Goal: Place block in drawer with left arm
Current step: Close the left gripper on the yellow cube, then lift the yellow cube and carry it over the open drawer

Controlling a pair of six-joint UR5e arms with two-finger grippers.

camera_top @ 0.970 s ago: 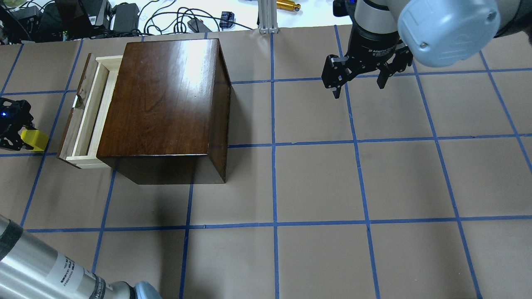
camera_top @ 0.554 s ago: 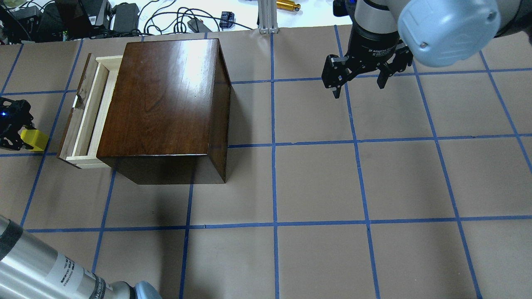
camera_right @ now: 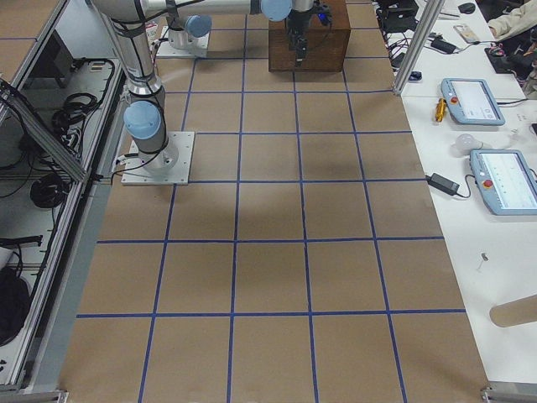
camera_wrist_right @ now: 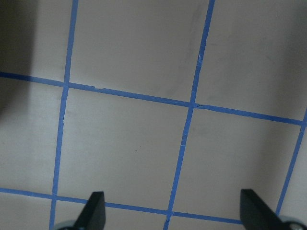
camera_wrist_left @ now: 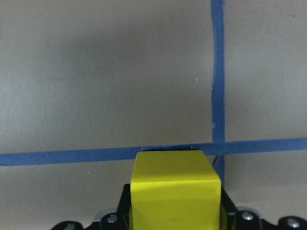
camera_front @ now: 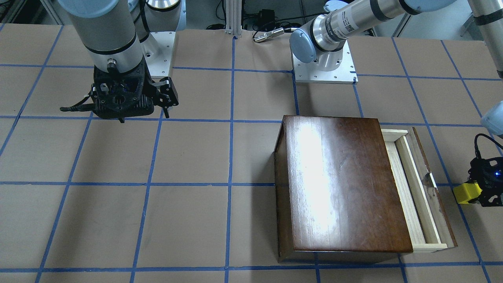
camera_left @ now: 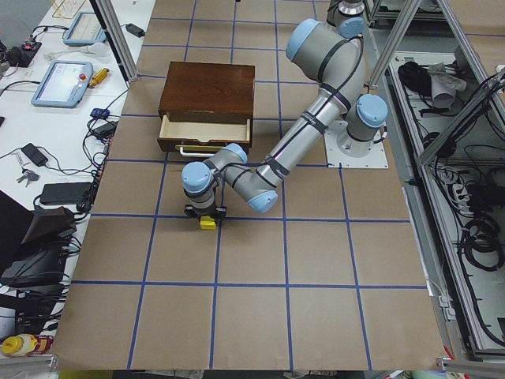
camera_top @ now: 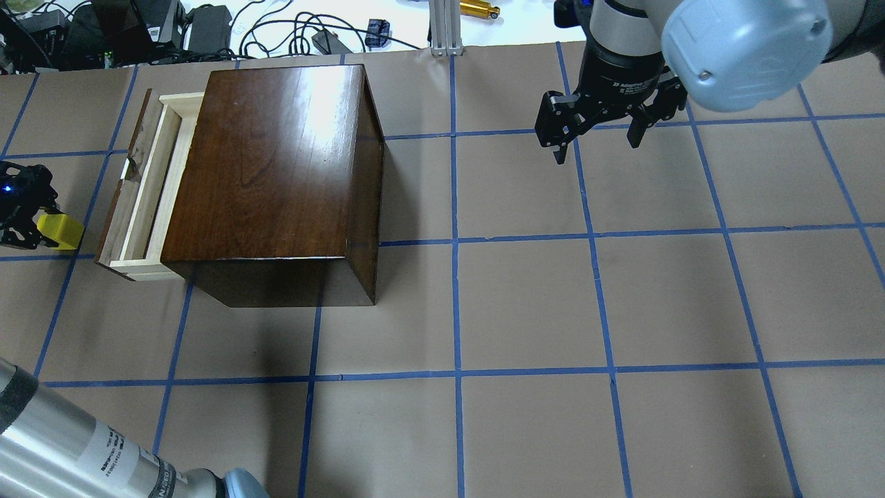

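Note:
The yellow block (camera_top: 63, 232) is held in my left gripper (camera_top: 40, 232) just above the table, to the left of the open drawer (camera_top: 146, 190). The drawer's pale-wood tray sticks out of the dark-brown box (camera_top: 276, 166). The front-facing view shows the left gripper (camera_front: 478, 192) shut on the block (camera_front: 466, 193), a short gap from the drawer's front panel (camera_front: 432, 188). The left wrist view shows the block (camera_wrist_left: 175, 191) between the jaws over blue tape lines. My right gripper (camera_top: 596, 142) is open and empty, hanging over the far right of the table (camera_wrist_right: 175, 213).
Brown paper with a blue tape grid covers the table (camera_top: 525, 311). Cables and devices lie beyond the far edge (camera_top: 207, 28). The left arm's forearm (camera_top: 76, 449) crosses the near left corner. Tablets and tools lie on a side bench (camera_right: 487, 126).
My left gripper has shifted very slightly toward the drawer with the block in it. The right arm has not moved.

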